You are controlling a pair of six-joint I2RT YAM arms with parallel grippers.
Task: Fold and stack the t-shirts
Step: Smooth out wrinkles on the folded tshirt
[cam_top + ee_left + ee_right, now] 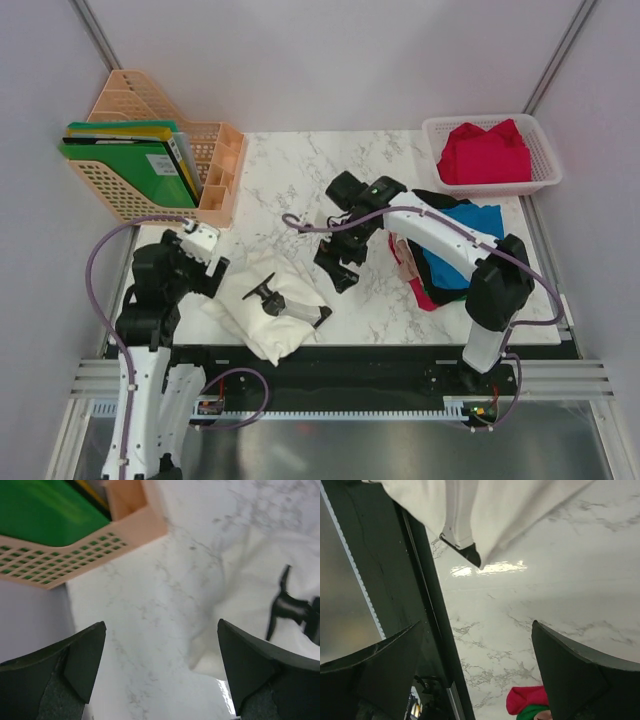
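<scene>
A folded white t-shirt with a black print lies at the table's near edge, between the two arms. My left gripper hovers just left of it, open and empty; in the left wrist view the gripper is over bare marble with the white t-shirt to its right. My right gripper hangs open and empty right of the shirt, whose corner shows ahead. A heap of blue, black and red t-shirts lies under the right arm. A red edge shows by the right finger.
A peach file rack holding green folders stands at the back left. A white mesh basket with a red t-shirt sits at the back right. The dark rail marks the table's near edge.
</scene>
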